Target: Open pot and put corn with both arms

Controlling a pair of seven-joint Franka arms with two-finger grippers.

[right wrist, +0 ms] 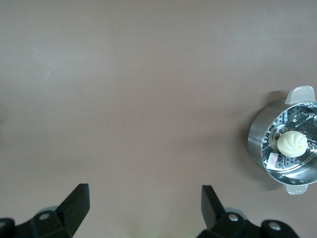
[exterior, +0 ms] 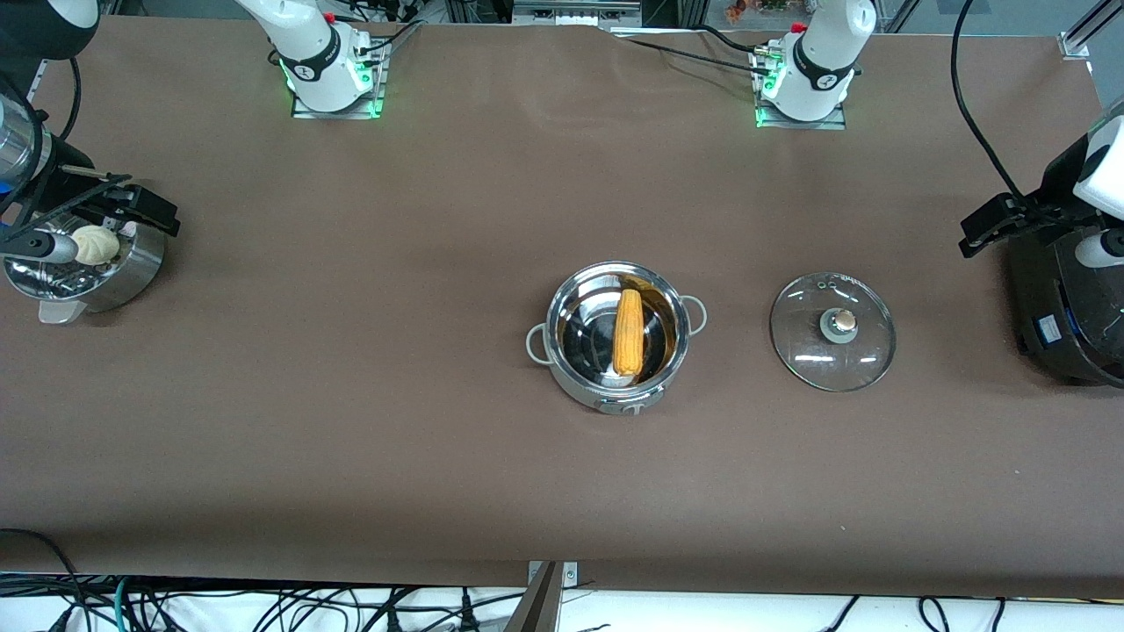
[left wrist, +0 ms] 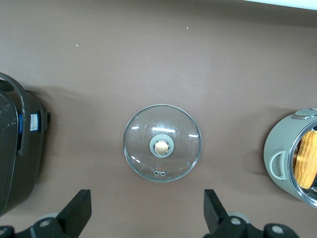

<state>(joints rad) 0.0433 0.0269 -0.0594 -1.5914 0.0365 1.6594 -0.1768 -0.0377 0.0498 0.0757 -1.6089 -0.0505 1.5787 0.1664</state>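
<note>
The steel pot [exterior: 606,399] stands open in the middle of the table with the yellow-orange corn [exterior: 629,332] lying inside it. Its glass lid [exterior: 817,351] with the beige knob lies flat on the table beside the pot, toward the left arm's end. My left gripper [exterior: 997,226] is open and empty, raised beside the rice cooker. The left wrist view shows the left gripper [left wrist: 146,203], the lid [left wrist: 162,144], the pot [left wrist: 277,148] and the corn [left wrist: 308,158]. My right gripper [exterior: 140,206] is open and empty, raised by the steamer basket; it also shows in the right wrist view [right wrist: 145,201].
A black rice cooker [exterior: 1062,316] stands at the left arm's end of the table and shows in the left wrist view [left wrist: 15,148]. A perforated steamer basket [exterior: 132,272] with a white bun [exterior: 95,244] stands at the right arm's end and shows in the right wrist view [right wrist: 257,139].
</note>
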